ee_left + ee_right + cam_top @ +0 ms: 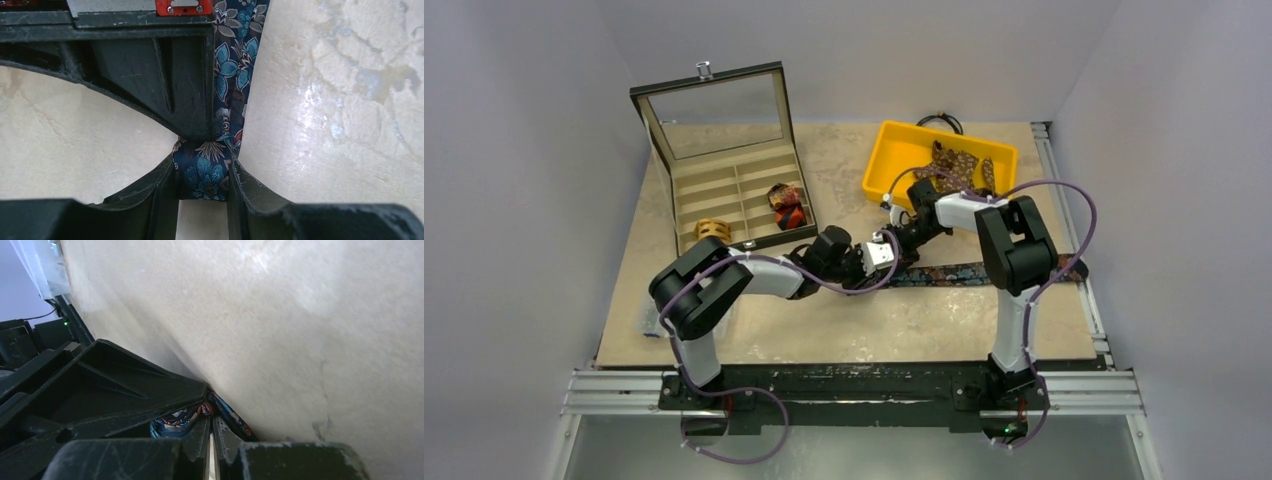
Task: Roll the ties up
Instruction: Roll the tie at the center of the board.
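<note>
"Near the middle of the table [844, 330], what has the left tool [202, 165] got?"

"The folded end of the navy floral tie [235, 65]. Its two fingers [160, 200] sit one on each side of that fold and touch the cloth on both sides, so it is clamped on the tie."

"And the rest of that tie?"

"Flat on the table, a long strip running off to the right. In the overhead view it passes under the right arm [1014, 250]."

"What of the right tool [210, 421]?"

"Fingers together, only a hairline between them. Its tips are down at the same end of the tie, just beside the left tool's fingers. A bit of the flowered cloth shows at the tips in its own camera, but I cannot tell whether any of it is pinched."

"Where are the other ties?"

"Three small coils lie in the open compartment case [709, 190] at the back left. A tan coil [713, 228] is in a front-left compartment and two reddish coils on the right side. A brown dotted tie [954, 165] lies loose in the yellow bin [884, 165] at the back right, well apart from the case."

"Anything else?"

"A thin black cable loop [939, 121] just behind the bin."
</note>
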